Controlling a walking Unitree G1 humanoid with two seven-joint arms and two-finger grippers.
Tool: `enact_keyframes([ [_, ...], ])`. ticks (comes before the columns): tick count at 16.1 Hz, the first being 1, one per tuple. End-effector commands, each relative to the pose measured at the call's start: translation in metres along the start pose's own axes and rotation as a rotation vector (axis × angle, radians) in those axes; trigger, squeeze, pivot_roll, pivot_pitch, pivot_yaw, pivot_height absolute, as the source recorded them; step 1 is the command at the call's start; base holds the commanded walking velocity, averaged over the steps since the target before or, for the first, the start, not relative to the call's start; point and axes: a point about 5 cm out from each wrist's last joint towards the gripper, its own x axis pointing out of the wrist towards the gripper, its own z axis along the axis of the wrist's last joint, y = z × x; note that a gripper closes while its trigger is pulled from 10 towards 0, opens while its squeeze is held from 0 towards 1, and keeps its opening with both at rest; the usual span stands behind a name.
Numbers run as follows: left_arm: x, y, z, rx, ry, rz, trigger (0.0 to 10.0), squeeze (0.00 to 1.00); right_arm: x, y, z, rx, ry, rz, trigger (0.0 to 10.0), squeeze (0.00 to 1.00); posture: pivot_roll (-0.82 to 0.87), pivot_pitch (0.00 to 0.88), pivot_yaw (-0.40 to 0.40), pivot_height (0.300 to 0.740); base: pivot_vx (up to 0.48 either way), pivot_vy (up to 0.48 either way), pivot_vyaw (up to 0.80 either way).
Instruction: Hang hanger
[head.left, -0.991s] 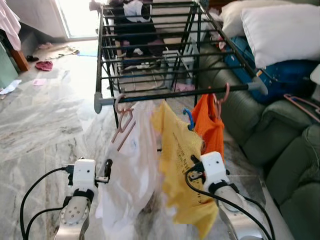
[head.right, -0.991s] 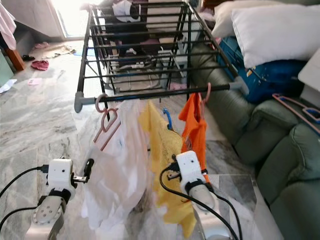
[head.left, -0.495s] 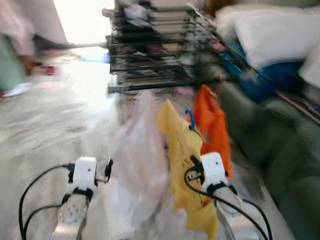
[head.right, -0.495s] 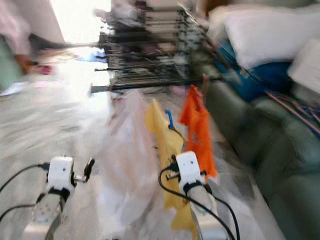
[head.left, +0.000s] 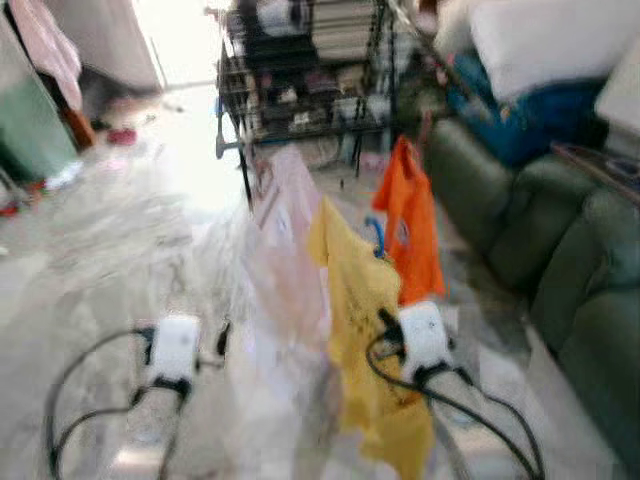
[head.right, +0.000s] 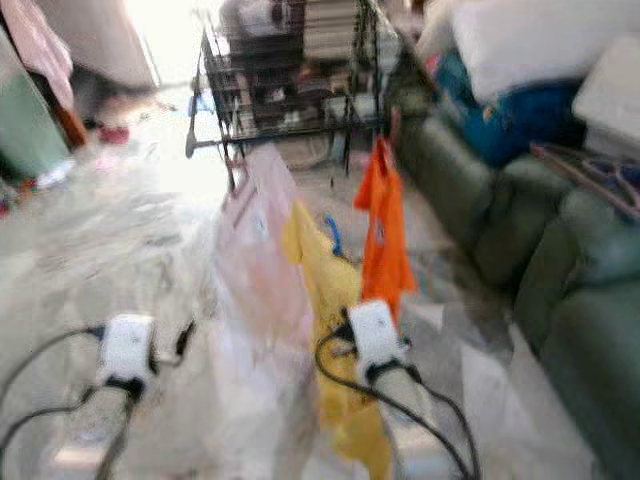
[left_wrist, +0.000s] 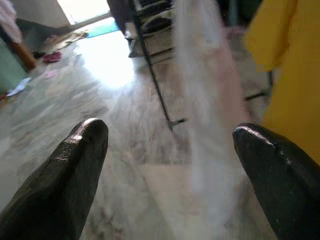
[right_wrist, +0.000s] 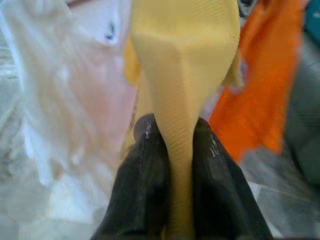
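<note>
Right hand (right_wrist: 179, 170) grasping the yellow shirt (head.left: 365, 330)
The yellow shirt hangs on a blue hanger (head.left: 378, 236) between a pale garment (head.left: 285, 250) and an orange shirt (head.left: 408, 235), before the drying rack (head.left: 300, 90). Left hand (left_wrist: 170, 165) is released, well above the floor (head.left: 120, 250).

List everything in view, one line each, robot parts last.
Yellow garment: one, yellow, on a blue hanger, pinched low down by the right gripper.
Orange garment: one, orange, hanging beside the yellow one, on the sofa side.
Pale garment: one, whitish pink, hanging on the yellow one's other side.
Drying rack: one, black, behind the garments.
Sofa: one, dark green, on the right.
Pillows: two, white, on top of the sofa.
Floor: pale marble.
Left gripper: black fingers apart, holding nothing.
Right gripper: black fingers closed on the yellow cloth.
</note>
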Motion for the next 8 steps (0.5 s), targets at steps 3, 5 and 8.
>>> enact_keyframes([
  [3,0.0034,0.0047,0.0012,0.019,0.001,0.003,10.0,0.0,0.0042,0.0016,0.0146,-0.001,-0.073,-0.007,10.0,0.0,-0.12,0.0,0.067,0.74,-0.29,0.0,0.16],
  [5,0.0037,0.003,0.0002,0.015,0.003,0.003,10.0,0.0,0.0048,0.0019,0.0147,0.003,-0.075,-0.012,10.0,0.0,-0.13,0.0,0.072,0.74,-0.289,0.0,0.5],
  [8,0.0052,-0.0002,-0.0004,0.01,0.006,-0.005,10.0,0.0,0.0043,0.0037,0.015,0.01,-0.077,-0.021,10.0,0.0,-0.14,0.0,0.078,0.74,-0.271,0.0,0.47],
])
